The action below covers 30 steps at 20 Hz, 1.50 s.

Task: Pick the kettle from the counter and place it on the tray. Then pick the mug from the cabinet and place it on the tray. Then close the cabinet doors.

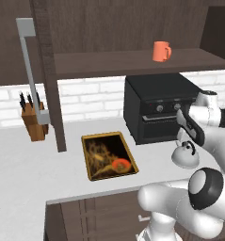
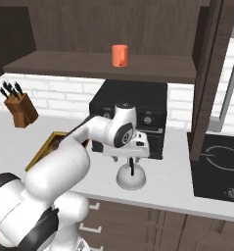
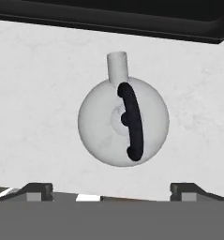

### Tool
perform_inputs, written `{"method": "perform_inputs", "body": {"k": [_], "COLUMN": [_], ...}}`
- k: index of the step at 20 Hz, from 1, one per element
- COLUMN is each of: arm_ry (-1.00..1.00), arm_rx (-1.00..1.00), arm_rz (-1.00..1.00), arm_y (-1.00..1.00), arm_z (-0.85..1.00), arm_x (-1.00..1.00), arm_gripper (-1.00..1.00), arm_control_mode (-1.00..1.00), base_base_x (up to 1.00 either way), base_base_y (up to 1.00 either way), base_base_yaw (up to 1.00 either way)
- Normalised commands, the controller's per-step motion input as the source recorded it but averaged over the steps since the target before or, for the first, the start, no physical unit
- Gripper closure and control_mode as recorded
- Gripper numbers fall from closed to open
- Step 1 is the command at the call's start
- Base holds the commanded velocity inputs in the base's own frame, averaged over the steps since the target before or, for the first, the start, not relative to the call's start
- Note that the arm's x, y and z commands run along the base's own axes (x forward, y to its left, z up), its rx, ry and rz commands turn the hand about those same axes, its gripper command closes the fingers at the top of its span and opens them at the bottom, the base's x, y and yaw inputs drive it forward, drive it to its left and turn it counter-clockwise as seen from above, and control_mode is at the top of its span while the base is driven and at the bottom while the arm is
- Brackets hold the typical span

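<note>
The small silver-grey kettle stands upright on the light counter in front of a black oven, its black arched handle on top. My gripper hangs open directly above it, pointing down, with nothing between the fingertips. The gold-rimmed tray lies flat on the counter to the kettle's left. On the shelf of the dark wall cabinet stands the orange mug. Both cabinet doors stand open.
A black countertop oven sits just behind the kettle. A knife block stands at the back left. A black cooktop lies to the right, past the open right door.
</note>
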Motion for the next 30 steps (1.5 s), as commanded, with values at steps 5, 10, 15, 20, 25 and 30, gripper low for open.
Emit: {"method": "perform_inputs", "body": {"k": [5,10,15,20,25,30], "arm_ry": [0.0,0.0,0.0,0.0,0.0,0.0], "arm_rx": [0.0,0.0,0.0,0.0,0.0,-0.02], "arm_rz": [0.0,0.0,0.0,0.0,0.0,-0.01], "arm_y": [-0.18,-0.11,-0.01,-0.03,-0.05,0.0], "arm_z": [-0.28,-0.11,-0.18,-0.15,-0.08,-0.01], "arm_x": [0.37,0.2,0.26,0.21,-0.07,-0.21], "arm_gripper": [-1.0,-1.0,-1.0,-1.0,-1.0,-1.0], "arm_control_mode": [-1.0,-1.0,-1.0,-1.0,-1.0,-1.0], "base_base_x": [0.0,0.0,0.0,0.0,0.0,0.0], "base_base_y": [0.0,0.0,0.0,0.0,0.0,0.0], "base_base_yaw": [0.0,0.0,0.0,0.0,0.0,0.0]}}
